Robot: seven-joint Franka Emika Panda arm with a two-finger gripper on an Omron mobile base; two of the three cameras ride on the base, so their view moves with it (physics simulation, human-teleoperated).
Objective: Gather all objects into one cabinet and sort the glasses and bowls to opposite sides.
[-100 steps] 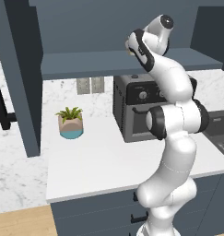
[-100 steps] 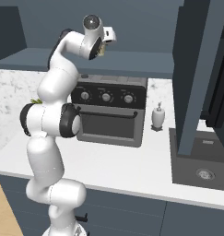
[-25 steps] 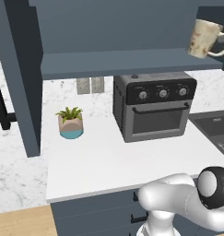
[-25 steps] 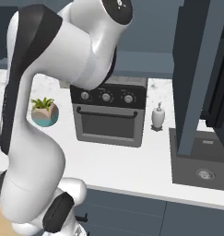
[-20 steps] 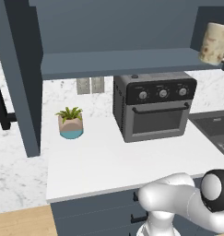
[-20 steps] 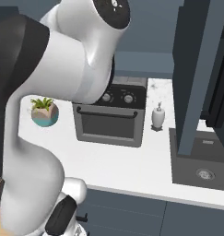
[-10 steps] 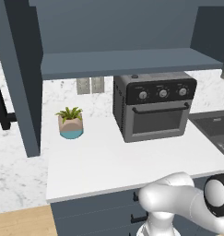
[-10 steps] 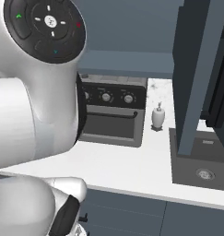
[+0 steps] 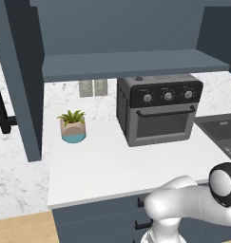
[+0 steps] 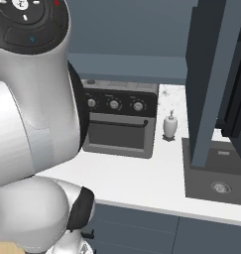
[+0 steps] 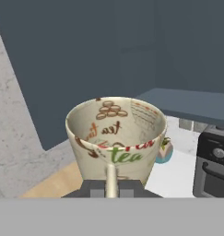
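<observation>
Beige mug [image 11: 115,138], "tea" print, upright, empty, handle toward camera.

1. Simulated home kitchen.
2. Plain white counter with marble-look backsplash [image 9: 216,92].
3. Black countertop toaster oven [image 9: 158,114] with three knobs.
4. Dark sink [image 10: 216,171] set in the counter, soap dispenser [image 10: 170,125] near it.
5. Slate-blue wall cabinet shelf [image 9: 131,64]; base cabinets [image 9: 98,220] below.
6. Small potted plant [image 9: 72,127]; wall outlets [image 9: 93,88].
</observation>
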